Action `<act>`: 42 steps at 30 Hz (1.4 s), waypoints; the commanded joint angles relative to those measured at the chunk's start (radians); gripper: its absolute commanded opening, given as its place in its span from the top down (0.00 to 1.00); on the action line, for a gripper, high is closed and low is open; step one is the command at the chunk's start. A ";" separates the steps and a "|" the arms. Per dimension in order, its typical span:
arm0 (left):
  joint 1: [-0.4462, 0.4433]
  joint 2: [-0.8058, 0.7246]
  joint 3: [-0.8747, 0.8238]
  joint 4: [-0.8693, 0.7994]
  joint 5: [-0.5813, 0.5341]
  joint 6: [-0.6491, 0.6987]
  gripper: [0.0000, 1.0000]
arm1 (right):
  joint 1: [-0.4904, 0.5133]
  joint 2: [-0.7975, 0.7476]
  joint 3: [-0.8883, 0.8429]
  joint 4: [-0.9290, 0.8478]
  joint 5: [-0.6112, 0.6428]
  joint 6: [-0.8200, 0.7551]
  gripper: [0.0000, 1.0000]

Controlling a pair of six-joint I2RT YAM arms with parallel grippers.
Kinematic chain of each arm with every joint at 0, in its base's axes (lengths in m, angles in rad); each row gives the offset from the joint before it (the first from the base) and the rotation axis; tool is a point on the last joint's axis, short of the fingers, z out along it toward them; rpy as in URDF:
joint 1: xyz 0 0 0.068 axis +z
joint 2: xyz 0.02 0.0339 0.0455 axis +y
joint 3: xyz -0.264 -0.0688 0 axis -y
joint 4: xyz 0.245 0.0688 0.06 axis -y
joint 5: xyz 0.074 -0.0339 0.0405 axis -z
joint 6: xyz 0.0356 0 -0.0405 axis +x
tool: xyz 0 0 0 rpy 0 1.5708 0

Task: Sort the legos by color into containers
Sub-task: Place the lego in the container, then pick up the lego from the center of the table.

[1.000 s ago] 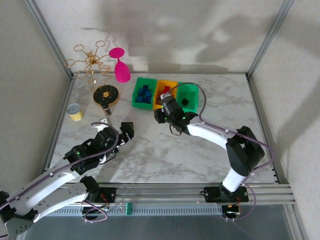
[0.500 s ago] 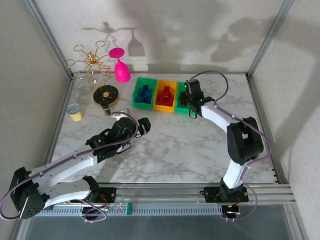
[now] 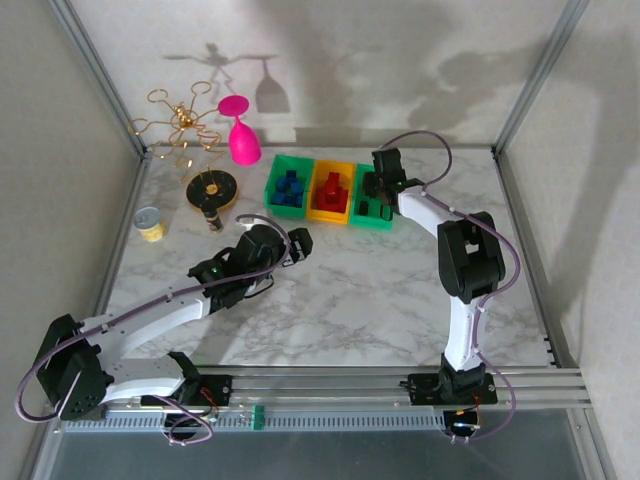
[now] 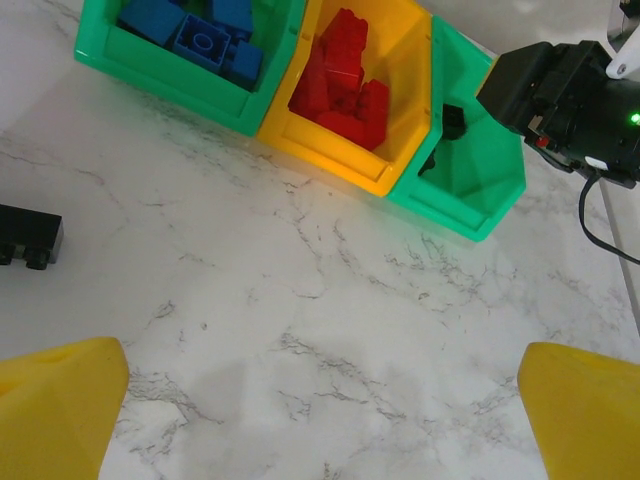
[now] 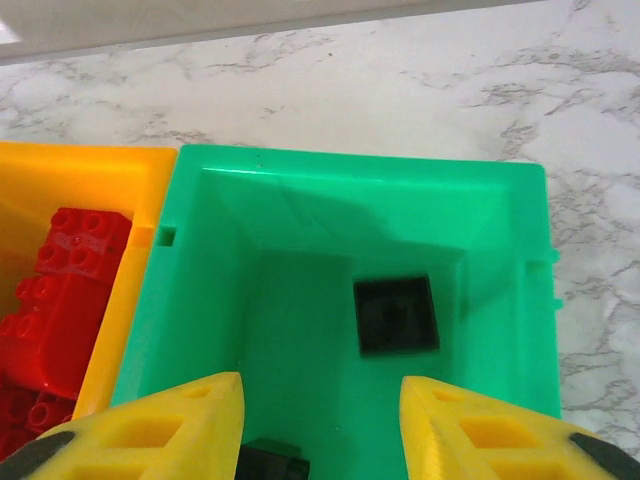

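above the right green bin [image 5: 350, 165] my right gripper [image 5: 322, 405] hangs spread and empty over a black lego [image 5: 396, 315], my left gripper [image 4: 320, 400] gapes over veined marble table [image 4: 300, 300] near a stray black brick [image 4: 28, 237], pale walls [image 3: 400, 60] beyond.

three bins [image 4: 335, 160] in a row, blue, red, black legos [image 4: 345, 85] sorted inside, black brick [image 4: 28, 235] outside

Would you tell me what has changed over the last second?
The right gripper swung from in front of the yellow bin to above the right green bin, jaws open; two black bricks lie there, one showed earlier. The left gripper reached forward-right. The three bins stayed put.
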 commanded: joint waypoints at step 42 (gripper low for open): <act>0.031 -0.501 -0.074 -0.549 -0.184 -0.165 0.00 | 0.484 0.033 -0.087 0.154 -0.366 -0.221 0.30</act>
